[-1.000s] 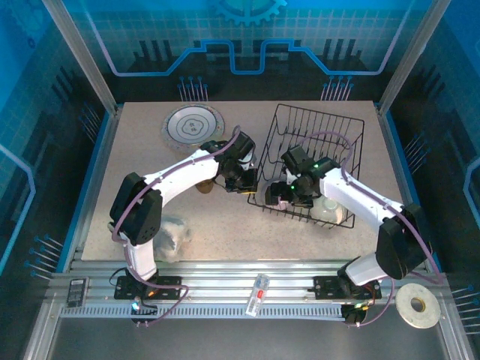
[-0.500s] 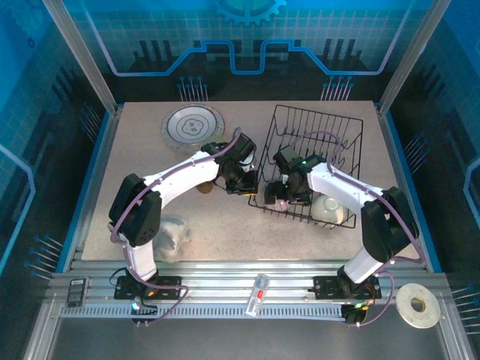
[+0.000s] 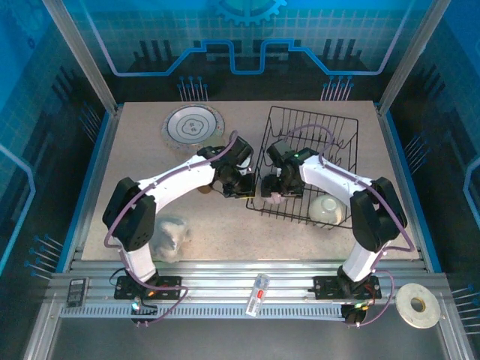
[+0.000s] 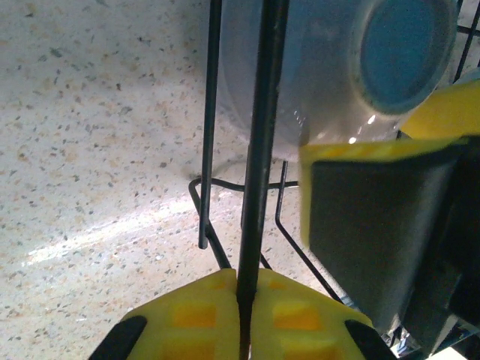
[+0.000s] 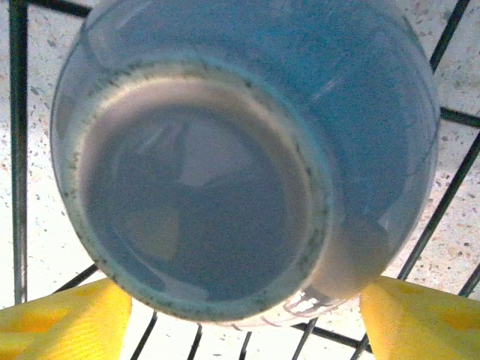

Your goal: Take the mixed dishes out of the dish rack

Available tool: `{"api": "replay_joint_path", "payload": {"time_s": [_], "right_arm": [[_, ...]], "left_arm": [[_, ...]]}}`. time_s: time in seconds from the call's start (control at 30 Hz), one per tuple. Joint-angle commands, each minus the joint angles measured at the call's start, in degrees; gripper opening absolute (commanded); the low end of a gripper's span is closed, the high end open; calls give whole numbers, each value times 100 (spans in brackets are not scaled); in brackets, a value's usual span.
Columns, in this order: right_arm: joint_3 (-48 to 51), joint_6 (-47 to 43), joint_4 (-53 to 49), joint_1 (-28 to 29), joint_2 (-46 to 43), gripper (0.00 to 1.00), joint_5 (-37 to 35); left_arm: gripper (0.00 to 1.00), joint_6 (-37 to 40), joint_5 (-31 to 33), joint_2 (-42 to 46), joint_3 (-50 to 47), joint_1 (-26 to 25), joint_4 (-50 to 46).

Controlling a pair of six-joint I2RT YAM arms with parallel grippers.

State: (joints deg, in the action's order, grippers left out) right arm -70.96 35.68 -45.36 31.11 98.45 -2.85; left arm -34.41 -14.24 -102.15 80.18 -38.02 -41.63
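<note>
The black wire dish rack stands right of centre. My left gripper is shut on an upright wire of its left side, the yellow fingers pressed together around it. Inside the rack's left end, my right gripper is open. Its yellow fingers straddle a small lilac bowl, whose foot ring faces the camera. I can't tell whether they touch it. This bowl also shows just behind the gripped wire. A white bowl sits in the rack's near right corner.
A patterned plate lies on the table at the back left. A small brown cup stands beside my left arm. A whitish plastic lump lies near the left base. A white tape ring rests off the table.
My right gripper has moved down to the lilac bowl. The rack has shifted and turned slightly to the left. My left gripper kept its hold on the wire.
</note>
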Motion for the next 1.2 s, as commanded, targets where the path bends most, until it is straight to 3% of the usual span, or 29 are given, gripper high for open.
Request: {"api": "replay_joint_path", "payload": {"time_s": [0.0, 0.57, 0.73, 0.93, 1.17], "right_arm": [[-85, -96, -114, -151, 148, 79, -231], [361, -147, -137, -623, -279, 78, -192], [222, -214, -196, -530, -613, 79, -126], [-62, -352, -289, -395, -564, 100, -194], [-565, -540, -351, -395, 62, 100, -181]], "left_arm": [[0, -172, -7, 459, -162, -31, -349], [0, -293, 47, 686, -455, -38, -309], [0, -294, 31, 670, -452, -30, -312], [0, -312, 9, 648, -435, -38, -285], [0, -329, -28, 648, -450, -37, -298]]}}
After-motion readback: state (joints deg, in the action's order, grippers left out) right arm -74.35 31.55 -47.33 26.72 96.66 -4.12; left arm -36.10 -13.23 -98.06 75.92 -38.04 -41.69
